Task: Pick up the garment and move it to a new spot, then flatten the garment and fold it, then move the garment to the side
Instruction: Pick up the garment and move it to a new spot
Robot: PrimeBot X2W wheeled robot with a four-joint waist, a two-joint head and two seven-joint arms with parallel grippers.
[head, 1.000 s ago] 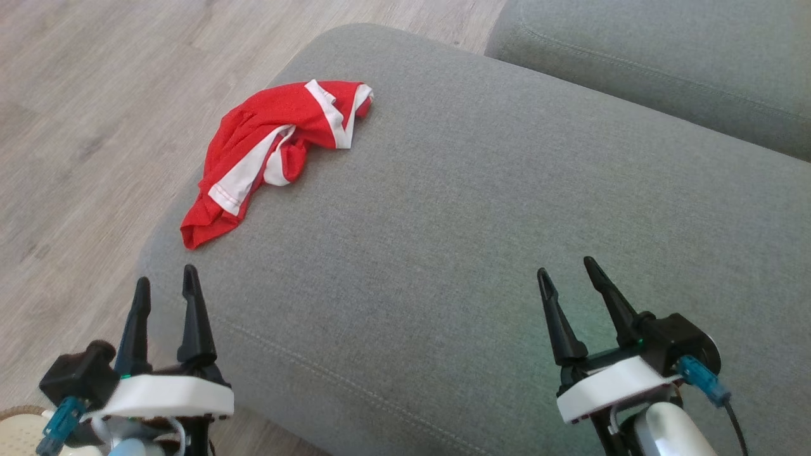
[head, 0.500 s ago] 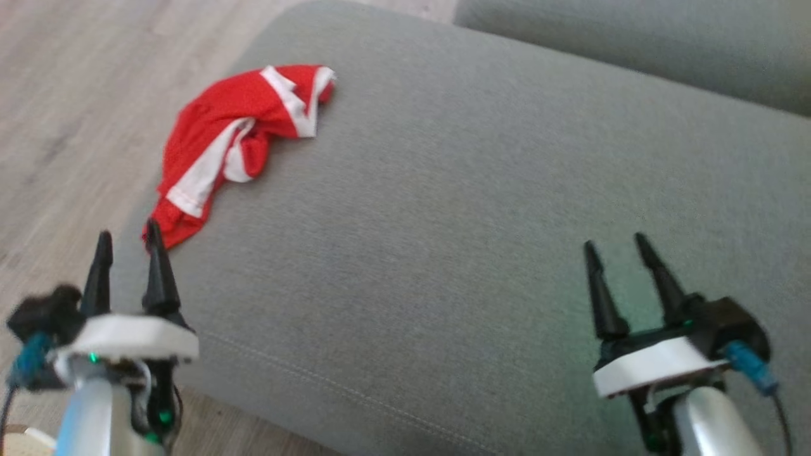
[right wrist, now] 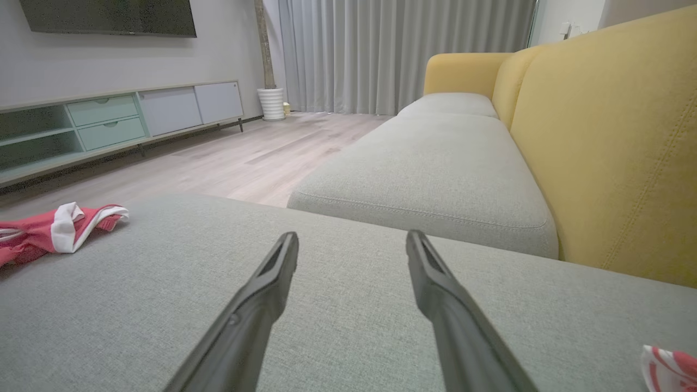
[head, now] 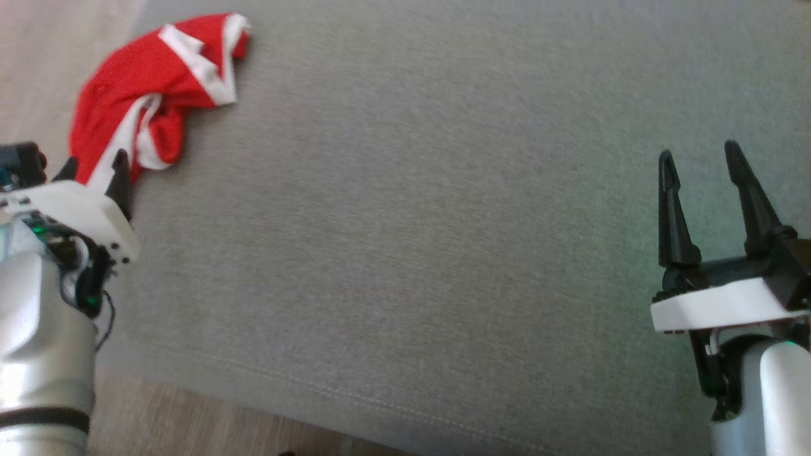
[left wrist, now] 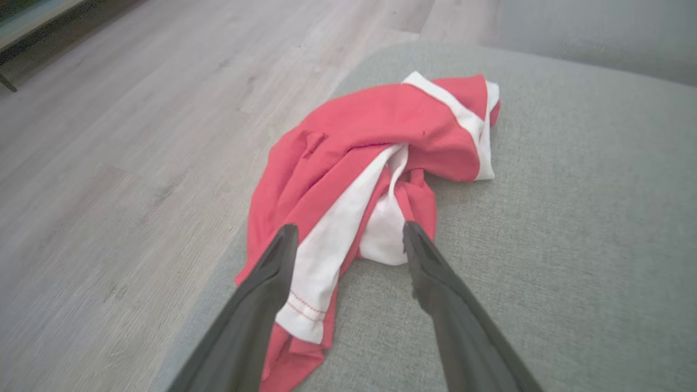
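A crumpled red garment with white bands lies at the left end of the grey sofa cushion, close to the cushion's edge. My left gripper is open at the garment's near end. In the left wrist view the garment lies just ahead of and between the spread fingers of the left gripper, with nothing clamped. My right gripper hangs open over bare cushion far to the right. The right wrist view shows that gripper above the cushion, with the garment far off to its left.
Wood floor borders the cushion on the left and front. A second grey cushion and a yellow sofa back lie beyond. A small red and white cloth shows at the lower right. A low cabinet lines the wall.
The head camera has tilted and shifted, so the whole picture moved. My left gripper has advanced to the garment's near end. Both grippers stay open.
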